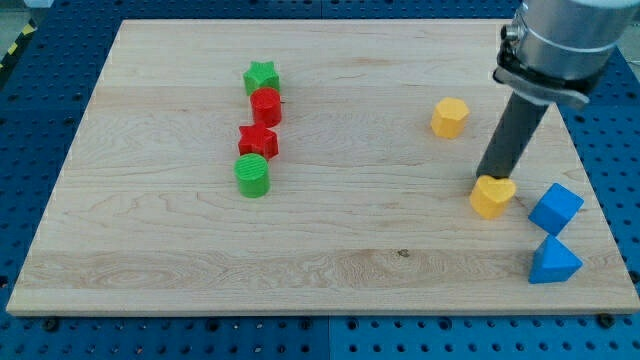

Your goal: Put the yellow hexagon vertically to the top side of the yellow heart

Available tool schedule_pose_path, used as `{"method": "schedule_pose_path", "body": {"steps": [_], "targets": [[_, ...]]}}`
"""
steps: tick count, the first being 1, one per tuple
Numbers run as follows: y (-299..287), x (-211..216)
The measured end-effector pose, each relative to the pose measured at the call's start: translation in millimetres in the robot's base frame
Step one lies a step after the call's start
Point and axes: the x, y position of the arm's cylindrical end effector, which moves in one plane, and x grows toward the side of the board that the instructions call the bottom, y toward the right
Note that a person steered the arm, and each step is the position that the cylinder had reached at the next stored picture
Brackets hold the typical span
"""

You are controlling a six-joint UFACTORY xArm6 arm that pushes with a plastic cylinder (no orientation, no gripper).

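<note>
The yellow hexagon (450, 117) lies on the wooden board at the view's right, above the middle. The yellow heart (493, 196) lies below it and a little to the right. My tip (484, 180) rests at the heart's upper left edge, touching or almost touching it. The rod slants up to the right toward the arm's grey end. The hexagon is apart from the tip, above and to its left.
A blue cube (556, 208) and a blue triangle block (553, 262) lie near the board's right edge, right of the heart. At the view's left-centre a column holds a green star (261, 77), red cylinder (266, 105), red star (258, 140) and green cylinder (253, 174).
</note>
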Motion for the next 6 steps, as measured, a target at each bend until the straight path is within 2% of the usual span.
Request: {"method": "schedule_pose_path", "body": {"steps": [1,2,4,5,6], "targets": [[-6,19],[-27,8],[-83,-97],[-66,-138],[-42,-138]]}}
